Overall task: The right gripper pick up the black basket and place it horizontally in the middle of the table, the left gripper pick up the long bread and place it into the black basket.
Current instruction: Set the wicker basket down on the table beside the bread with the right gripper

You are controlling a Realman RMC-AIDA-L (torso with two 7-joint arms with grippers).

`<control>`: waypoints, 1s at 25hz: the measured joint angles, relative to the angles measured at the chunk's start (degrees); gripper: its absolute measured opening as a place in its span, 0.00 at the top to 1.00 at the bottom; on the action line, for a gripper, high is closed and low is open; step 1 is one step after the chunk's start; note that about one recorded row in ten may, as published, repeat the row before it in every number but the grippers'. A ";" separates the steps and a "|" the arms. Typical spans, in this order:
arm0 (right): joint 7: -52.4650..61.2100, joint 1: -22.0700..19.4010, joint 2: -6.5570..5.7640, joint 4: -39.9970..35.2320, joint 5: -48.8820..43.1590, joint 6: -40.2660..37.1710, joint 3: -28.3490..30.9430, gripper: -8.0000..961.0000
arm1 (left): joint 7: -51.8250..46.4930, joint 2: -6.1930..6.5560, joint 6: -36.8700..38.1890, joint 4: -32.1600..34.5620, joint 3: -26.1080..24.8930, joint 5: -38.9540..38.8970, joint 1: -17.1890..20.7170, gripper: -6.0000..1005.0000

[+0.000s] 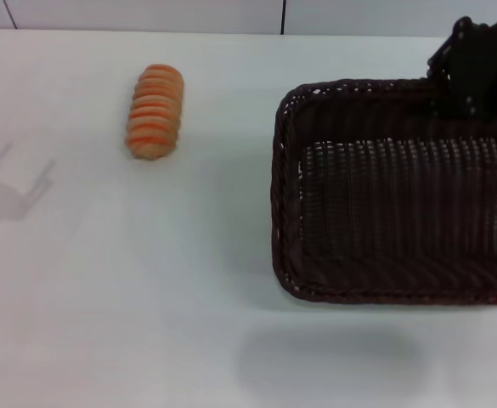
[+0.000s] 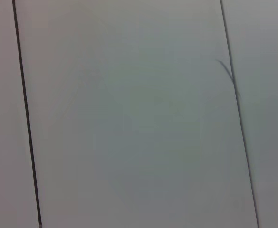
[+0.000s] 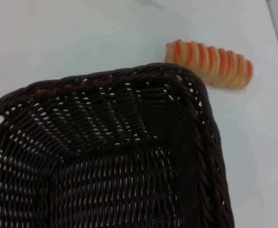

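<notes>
You have the black basket [image 1: 401, 195] at the right of the table [image 1: 146, 323], its right end cut off by the head view. A shadow lies on the table nearer than its near rim, so I judge it raised and tilted rather than resting flat.

The right gripper [image 1: 477, 72] sits at the basket's far right rim; its fingers are pinched on the braid.

I judge the basket light and fairly stiff, with open weave that flexes a little. The braided rim is the sound place to hold.

The long bread [image 1: 155, 110] lies far left, well apart from the basket. It looks light and soft; take it across the middle, gently.

The left gripper is not visible; its wrist camera shows only blank panels with dark seams.
</notes>
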 joint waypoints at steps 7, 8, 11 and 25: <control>0.90 0.37 0.79 -0.12 -1.49 -3.92 -1.42 0.81 | 2.42 -0.08 0.15 -3.34 0.25 -0.05 -1.29 0.27; 2.03 0.20 1.03 -0.10 -1.96 -5.14 -1.99 0.80 | 2.42 -0.08 0.15 -3.34 0.25 -0.05 -1.29 0.27; 5.33 0.02 1.60 -0.24 -3.68 -8.03 -3.44 0.79 | 2.80 -0.02 0.16 -3.94 0.05 -0.10 -1.51 0.27; 11.13 2.48 3.35 0.06 -5.80 -14.64 -7.06 0.74 | 3.95 0.18 0.06 -5.38 -0.14 -0.20 -1.82 0.27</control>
